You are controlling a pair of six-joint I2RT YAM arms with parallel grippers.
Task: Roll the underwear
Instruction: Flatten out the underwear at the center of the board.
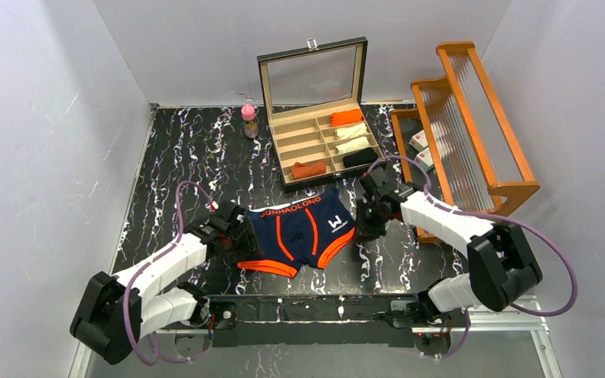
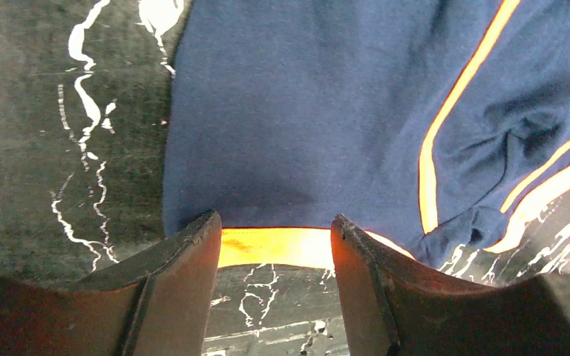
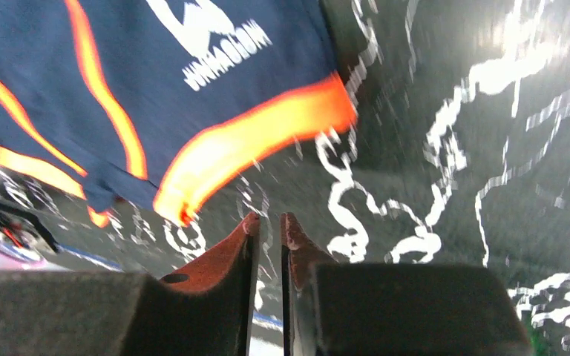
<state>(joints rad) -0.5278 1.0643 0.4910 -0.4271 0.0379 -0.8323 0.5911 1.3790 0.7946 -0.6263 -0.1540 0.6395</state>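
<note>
Lying flat at the centre of the top view, the navy underwear (image 1: pixel 303 232) spreads on the marbled table (image 1: pixel 181 150). At its left edge the left gripper (image 2: pixel 274 226) stands parted, its fingers hiding parts of the orange leg hem. Right of the garment, the right gripper (image 3: pixel 269 221) is pinched nearly together on nothing. That wrist view is blurred, and the cloth is cut off at upper left.
</note>
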